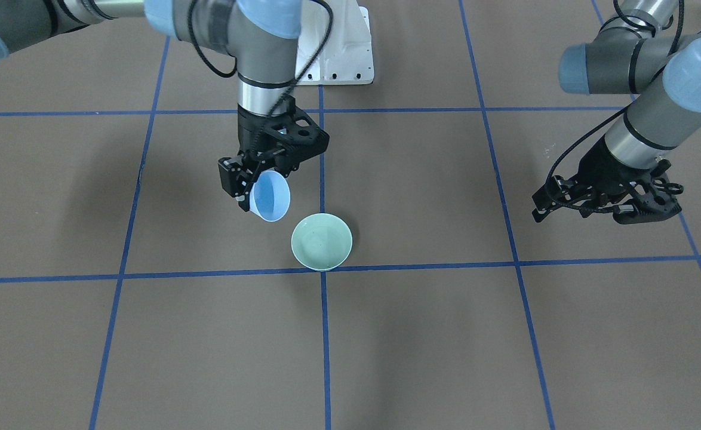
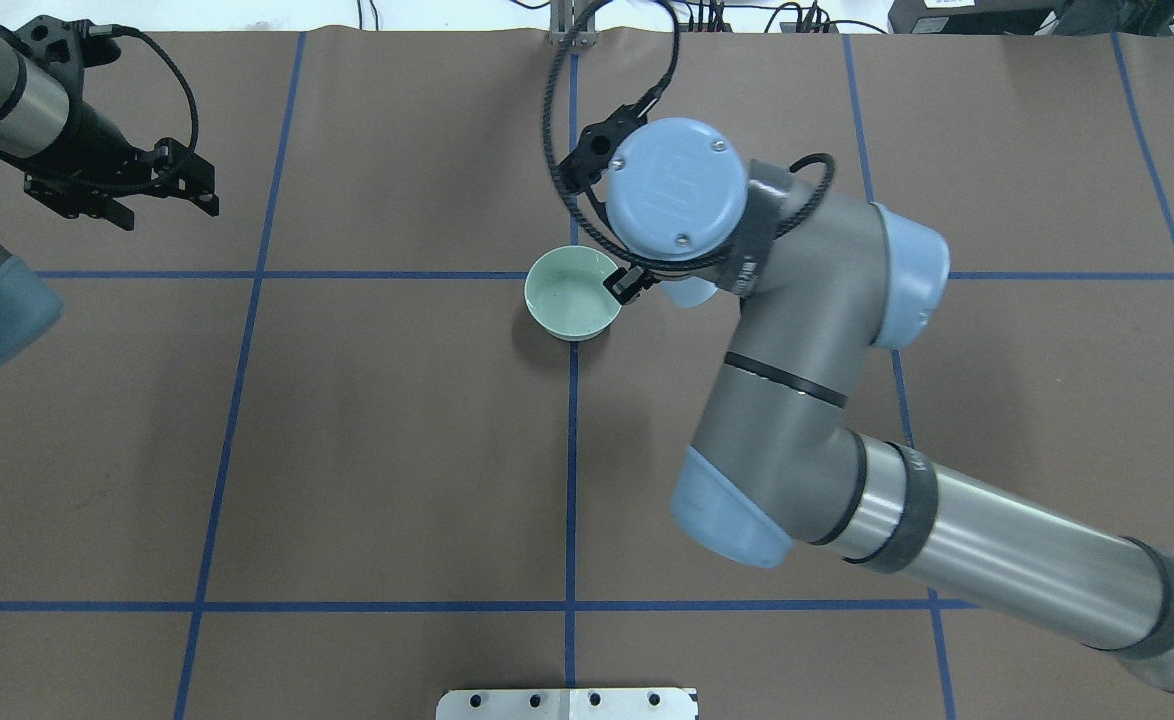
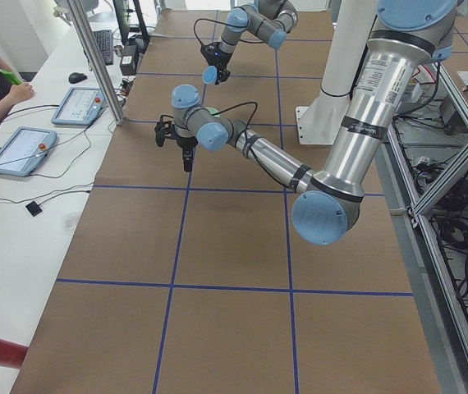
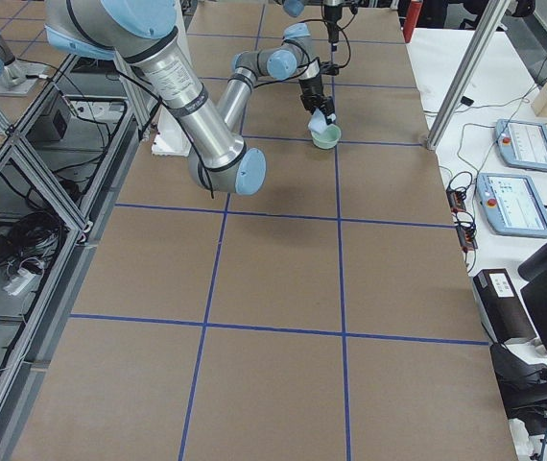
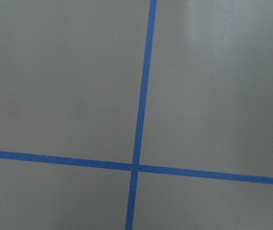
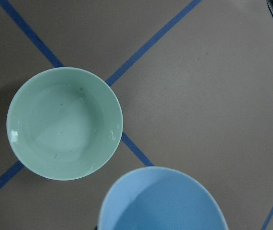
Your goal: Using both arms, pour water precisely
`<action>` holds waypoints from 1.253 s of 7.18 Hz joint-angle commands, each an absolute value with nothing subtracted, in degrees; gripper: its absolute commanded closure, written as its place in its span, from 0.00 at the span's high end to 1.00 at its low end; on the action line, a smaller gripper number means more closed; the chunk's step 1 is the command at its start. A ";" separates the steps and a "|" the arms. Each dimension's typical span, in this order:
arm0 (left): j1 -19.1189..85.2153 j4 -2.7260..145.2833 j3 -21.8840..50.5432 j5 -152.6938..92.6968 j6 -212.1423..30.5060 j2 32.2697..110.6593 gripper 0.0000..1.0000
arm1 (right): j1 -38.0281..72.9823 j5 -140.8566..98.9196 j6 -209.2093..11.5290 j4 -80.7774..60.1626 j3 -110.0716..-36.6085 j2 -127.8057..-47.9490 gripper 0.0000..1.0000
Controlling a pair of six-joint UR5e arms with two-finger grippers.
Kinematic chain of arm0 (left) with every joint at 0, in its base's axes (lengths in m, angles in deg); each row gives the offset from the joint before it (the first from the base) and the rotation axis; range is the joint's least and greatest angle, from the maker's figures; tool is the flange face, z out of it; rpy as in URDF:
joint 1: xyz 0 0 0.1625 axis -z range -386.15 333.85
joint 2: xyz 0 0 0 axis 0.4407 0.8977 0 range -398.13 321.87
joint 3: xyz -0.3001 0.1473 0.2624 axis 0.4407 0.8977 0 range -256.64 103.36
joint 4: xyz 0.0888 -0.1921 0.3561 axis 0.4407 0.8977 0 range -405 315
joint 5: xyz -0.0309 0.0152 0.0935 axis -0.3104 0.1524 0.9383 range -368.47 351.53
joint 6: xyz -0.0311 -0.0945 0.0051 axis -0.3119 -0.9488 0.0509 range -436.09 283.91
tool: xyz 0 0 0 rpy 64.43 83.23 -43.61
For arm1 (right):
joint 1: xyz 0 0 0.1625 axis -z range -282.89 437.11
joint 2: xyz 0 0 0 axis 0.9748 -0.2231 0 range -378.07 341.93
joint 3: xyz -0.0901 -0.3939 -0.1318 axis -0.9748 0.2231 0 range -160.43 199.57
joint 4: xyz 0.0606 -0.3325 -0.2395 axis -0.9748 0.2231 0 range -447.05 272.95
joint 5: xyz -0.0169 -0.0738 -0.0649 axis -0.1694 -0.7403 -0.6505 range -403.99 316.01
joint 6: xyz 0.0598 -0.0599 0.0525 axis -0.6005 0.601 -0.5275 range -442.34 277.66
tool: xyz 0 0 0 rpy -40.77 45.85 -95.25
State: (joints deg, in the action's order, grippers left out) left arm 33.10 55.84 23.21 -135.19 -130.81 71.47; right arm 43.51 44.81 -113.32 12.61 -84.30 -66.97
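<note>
The right claw (image 1: 246,190), clamped on the tilted cup (image 1: 270,197), hung just beside the bowl (image 1: 295,245), mouth tipped toward it; the left claw (image 2: 207,188), fingers apart, hung well away.

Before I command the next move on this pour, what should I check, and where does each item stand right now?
1. Grip: right gripper shut on the blue cup: ok.
2. Aim: cup mouth over the green bowl: not ok; the overhead view shows the cup beside the bowl.
3. Target: bowl upright on the table: ok.
4. Supply: water left in the cup: cannot tell; no stream is visible.
5. Clearance: left gripper open, empty, far from the bowl: ok.
</note>
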 commanded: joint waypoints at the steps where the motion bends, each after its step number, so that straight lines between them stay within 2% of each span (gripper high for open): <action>1: 33.27 55.81 23.99 -135.20 -131.19 71.38 1.00 | 38.99 45.48 -131.04 2.27 -91.32 -78.23 0.00; 3: 33.27 55.46 26.44 -135.20 -131.28 69.73 1.00 | 33.63 45.05 -138.90 2.15 -100.19 -91.04 0.00; 6: 33.00 55.55 26.89 -135.12 -133.37 69.36 1.00 | 30.79 30.88 -148.57 1.98 -101.02 -102.84 0.00; 7: 32.83 55.55 26.90 -134.94 -133.57 69.27 1.00 | 30.88 26.54 -151.13 -3.76 -100.93 -109.15 0.00; 9: 32.83 55.55 26.90 -134.94 -133.66 69.36 1.00 | 30.79 21.86 -151.51 -27.26 -96.92 -123.47 0.00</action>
State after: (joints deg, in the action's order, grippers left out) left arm 32.87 55.54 26.89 -134.97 -133.49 69.30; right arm 30.85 25.30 -150.84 -13.85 -99.53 -114.98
